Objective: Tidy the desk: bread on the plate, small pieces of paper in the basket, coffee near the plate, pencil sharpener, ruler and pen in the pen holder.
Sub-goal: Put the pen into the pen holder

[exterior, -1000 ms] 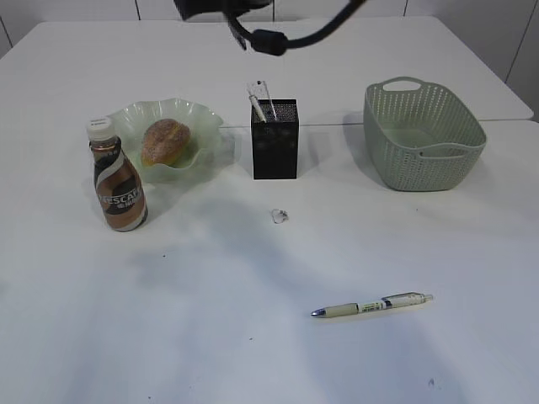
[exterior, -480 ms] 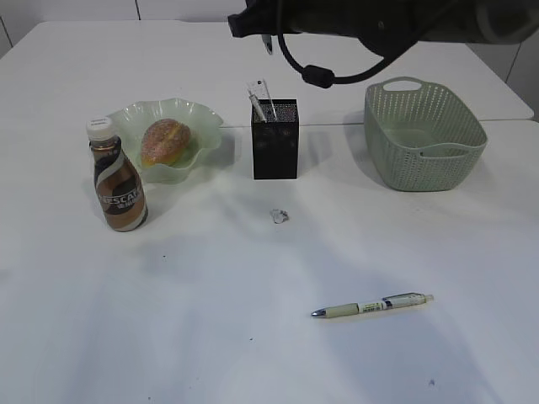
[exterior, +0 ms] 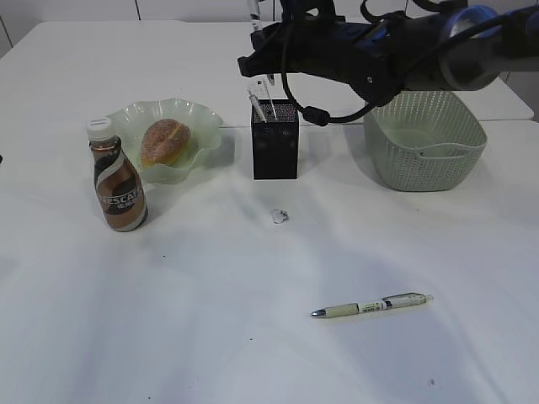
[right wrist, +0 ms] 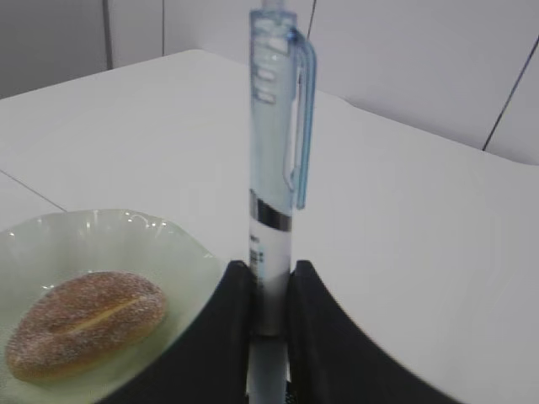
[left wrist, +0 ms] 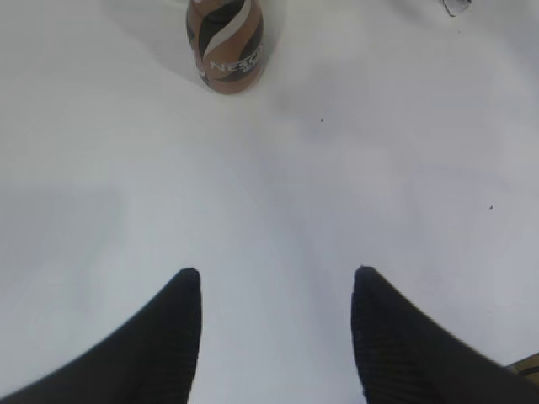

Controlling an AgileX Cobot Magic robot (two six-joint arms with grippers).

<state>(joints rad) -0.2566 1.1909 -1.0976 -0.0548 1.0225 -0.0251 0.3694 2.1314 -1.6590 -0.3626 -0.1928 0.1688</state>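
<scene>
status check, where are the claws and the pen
Right claw shut on blue pen, above the holder. Left claw open, empty. Second pen loose on desk. Path clear.

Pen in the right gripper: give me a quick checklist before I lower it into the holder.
1. Right gripper shut on blue pen: ok.
2. Pen upright between the fingers: ok.
3. Pen directly over pen holder: cannot tell.
4. Holder mouth has room beside the ruler: ok.
5. Left gripper open, empty, away from the holder: ok.
6. Second pen on the desk not stowed: not ok.
</scene>
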